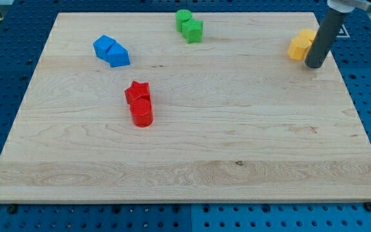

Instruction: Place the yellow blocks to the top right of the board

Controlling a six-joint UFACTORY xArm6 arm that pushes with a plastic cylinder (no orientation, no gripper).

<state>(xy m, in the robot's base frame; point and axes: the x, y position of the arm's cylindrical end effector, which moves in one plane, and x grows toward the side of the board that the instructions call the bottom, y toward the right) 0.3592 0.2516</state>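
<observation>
Two yellow blocks (300,44) sit touching each other near the board's top right, close to the right edge; their shapes are partly hidden by the rod. My tip (313,65) rests on the board just right of and slightly below them, touching or nearly touching the lower yellow block. The dark rod rises from the tip toward the view's top right corner.
Two green blocks (189,26) sit together at the top centre. Two blue blocks (111,51) lie at the upper left. A red star block (136,92) touches a red cylinder (142,113) left of centre. The wooden board (237,161) lies on a blue perforated table.
</observation>
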